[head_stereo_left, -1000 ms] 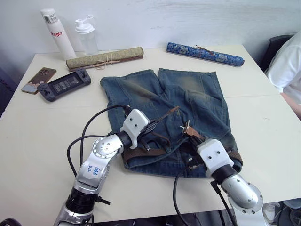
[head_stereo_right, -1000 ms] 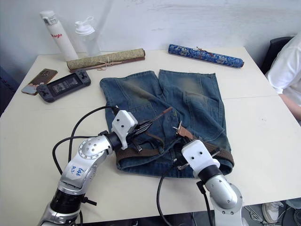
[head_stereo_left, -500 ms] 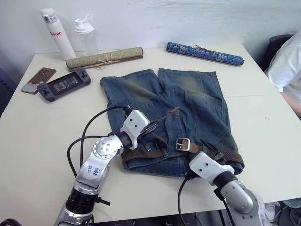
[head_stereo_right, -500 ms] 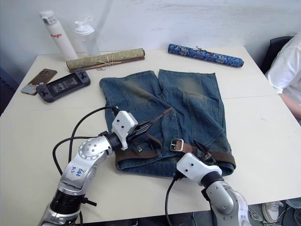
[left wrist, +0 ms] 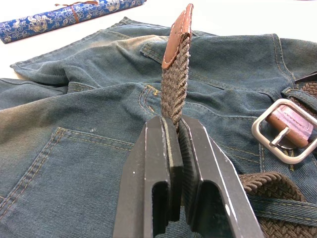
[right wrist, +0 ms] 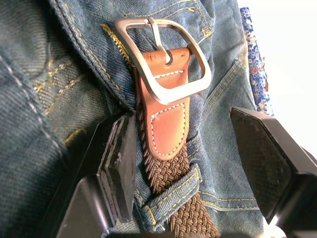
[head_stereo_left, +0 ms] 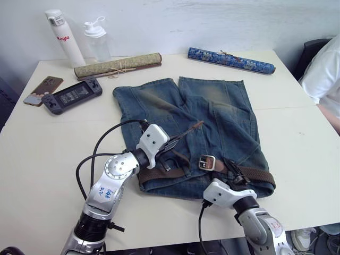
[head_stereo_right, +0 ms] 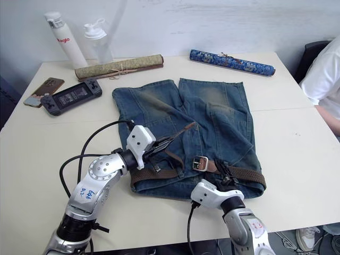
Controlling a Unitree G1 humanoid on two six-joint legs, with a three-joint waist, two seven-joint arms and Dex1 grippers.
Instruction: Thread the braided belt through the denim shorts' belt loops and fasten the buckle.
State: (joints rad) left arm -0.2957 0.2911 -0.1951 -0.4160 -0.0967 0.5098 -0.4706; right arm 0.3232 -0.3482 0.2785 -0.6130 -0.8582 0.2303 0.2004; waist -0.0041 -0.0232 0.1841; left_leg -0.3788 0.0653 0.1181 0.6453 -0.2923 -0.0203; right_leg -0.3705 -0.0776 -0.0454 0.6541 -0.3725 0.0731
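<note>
A: Your left gripper is clamped on the braided belt over the denim shorts mid-desk; the right gripper gapes wide beside the buckle.
B: Rolled mat, blue roll, bottles line your far edge

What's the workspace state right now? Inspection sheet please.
Surface: white table.
Job's things: denim shorts flat; braided belt along waistband; buckle unfastened.
Clutter: two bottles, olive rolled mat, blue roll, handheld console, phone.
Grippers: left gripper jaws shut on belt tip; right gripper jaws open astride the buckle.
Cables: black loops beside left arm.
Surroundings: person's white sleeve, wall.
</note>
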